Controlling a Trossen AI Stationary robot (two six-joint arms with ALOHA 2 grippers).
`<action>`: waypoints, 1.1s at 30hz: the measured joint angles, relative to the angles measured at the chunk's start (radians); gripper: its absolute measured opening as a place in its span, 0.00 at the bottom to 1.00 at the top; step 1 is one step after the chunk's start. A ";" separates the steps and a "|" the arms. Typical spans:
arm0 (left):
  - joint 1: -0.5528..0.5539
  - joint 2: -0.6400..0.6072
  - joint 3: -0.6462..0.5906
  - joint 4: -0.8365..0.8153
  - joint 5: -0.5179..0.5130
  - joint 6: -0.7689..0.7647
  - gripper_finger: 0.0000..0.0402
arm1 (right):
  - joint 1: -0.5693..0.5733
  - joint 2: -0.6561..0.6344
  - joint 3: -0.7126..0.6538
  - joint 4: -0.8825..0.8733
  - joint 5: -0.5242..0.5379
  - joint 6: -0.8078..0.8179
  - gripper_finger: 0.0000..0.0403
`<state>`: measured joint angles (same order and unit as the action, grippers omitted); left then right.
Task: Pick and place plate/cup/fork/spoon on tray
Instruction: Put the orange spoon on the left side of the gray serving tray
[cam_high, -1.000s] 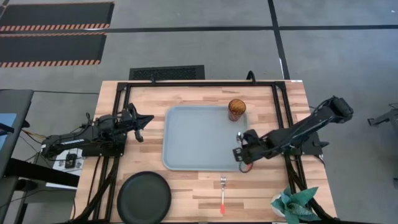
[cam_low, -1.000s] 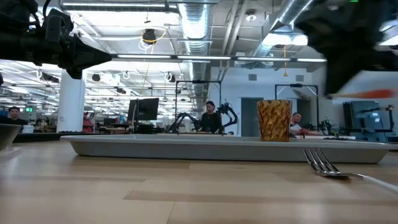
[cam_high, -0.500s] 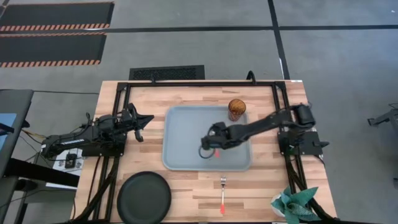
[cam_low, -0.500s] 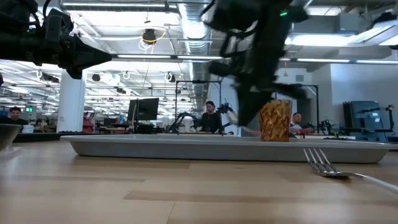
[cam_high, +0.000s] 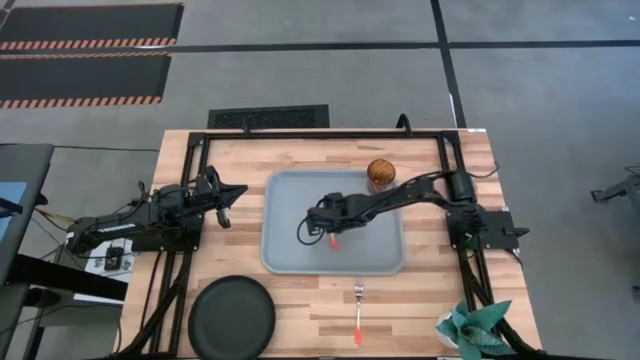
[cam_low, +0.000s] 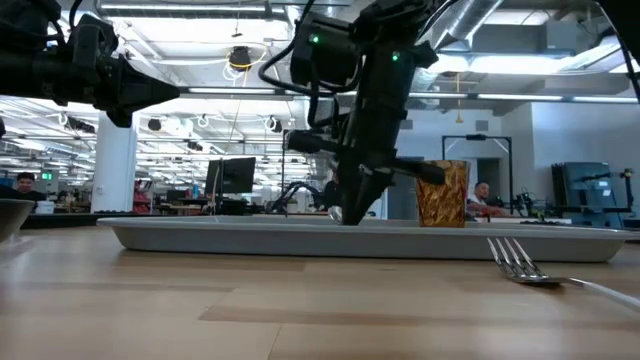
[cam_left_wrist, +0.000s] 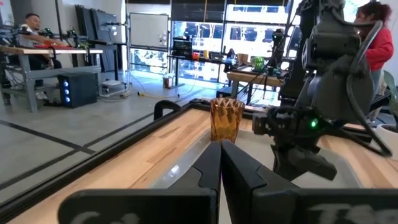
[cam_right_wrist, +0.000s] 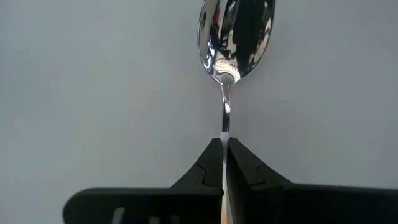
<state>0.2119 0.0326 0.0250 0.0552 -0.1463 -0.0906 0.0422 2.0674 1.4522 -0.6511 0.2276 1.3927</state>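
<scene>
The pale blue-grey tray (cam_high: 278, 200) lies mid-table, with the amber cup (cam_high: 380, 173) standing in its far right corner. My right gripper (cam_high: 312, 228) reaches over the tray's middle, pointing steeply down, and is shut on the spoon (cam_right_wrist: 236, 34). The spoon's silver bowl sticks out past the fingertips, close over the tray floor. The fork (cam_high: 358, 305) lies on the wood in front of the tray. The black plate (cam_high: 232, 318) sits at the near left. My left gripper (cam_high: 238, 192) waits shut to the left of the tray. My right gripper pinches the spoon's handle at its pale start, just behind the metal neck, between its two fingers. The fingers slant down from the table's right and lie along the spoon. The orange-red handle (cam_high: 333, 240) sticks out behind them. Whether the bowl touches the tray I cannot tell.
A green plant (cam_high: 470, 328) stands at the table's near right corner. A black frame rail (cam_high: 330, 134) runs along the far edge. Bare wood lies between the plate and the fork.
My right gripper has carried the spoon from over the tray's near right part toward the table's left and down. It is now low over the middle of the tray.
</scene>
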 joint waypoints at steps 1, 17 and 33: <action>0.000 0.000 0.000 -0.002 0.000 0.000 0.00 | 0.000 0.000 0.001 0.002 0.003 0.002 0.06; 0.000 0.000 0.000 -0.002 0.000 -0.036 0.00 | -0.006 -0.048 0.000 -0.006 0.040 -0.234 0.30; 0.000 0.094 0.000 0.057 0.053 -0.091 0.00 | 0.175 -0.412 -0.365 0.448 0.081 -0.967 0.02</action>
<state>0.2115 0.1266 0.0254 0.1118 -0.0929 -0.1817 0.2170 1.6554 1.0872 -0.2030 0.3085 0.4255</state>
